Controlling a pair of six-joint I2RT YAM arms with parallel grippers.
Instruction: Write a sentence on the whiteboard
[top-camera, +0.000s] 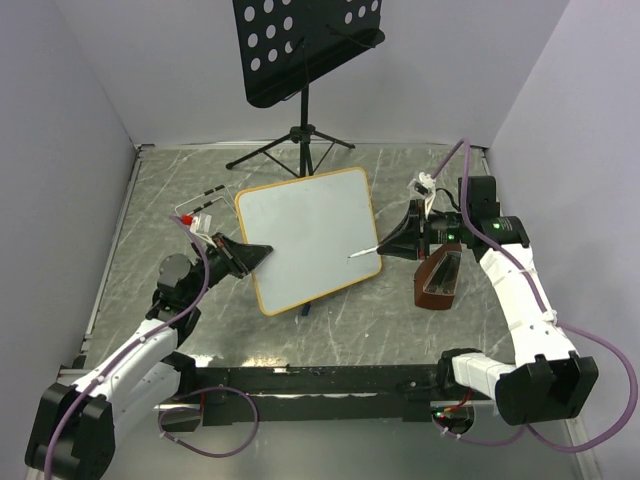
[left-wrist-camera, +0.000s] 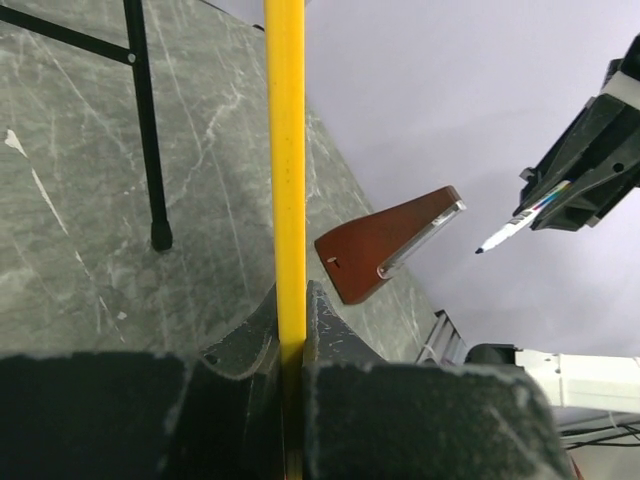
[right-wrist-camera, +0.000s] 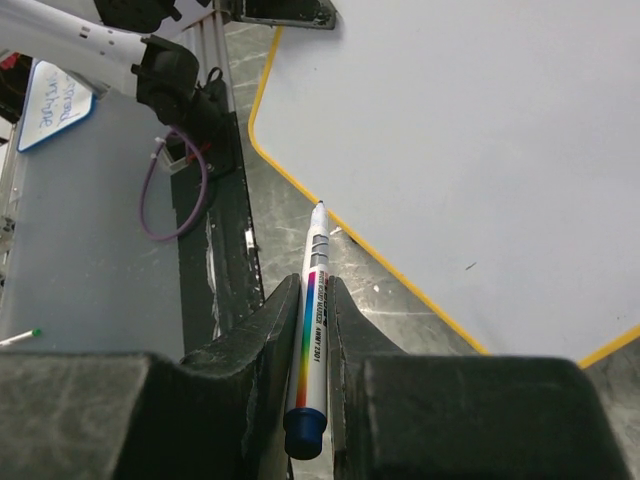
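**While my left hand pins the board, the pen tip waits above its white face**

Since my right gripper (right-wrist-camera: 315, 285) is closed tight on the pen (right-wrist-camera: 313, 330), with the barrel lying straight along the fingers and the cap end back toward my wrist, the tip leads out in front. In my wrist view that tip lines up with the orange frame of the whiteboard (right-wrist-camera: 450, 130), near it but not touching. The white face spreads away ahead and to the right.

From above, the pen's long axis runs from my right hand leftward at the board's near right part. I judge the coming move to be a short reach along that same line, then contact.

My left gripper (left-wrist-camera: 290, 305) is clamped on the opposite edge of the frame, which shows edge-on between its fingers, and it seems to hold the board at a tilt. So the left hand steadies, and the right is the only one placed to write.

The face is blank, so the whole sentence is yet to be written. A brown wedge-shaped box (top-camera: 438, 280) stands just beside my right hand, out of the pen's line.
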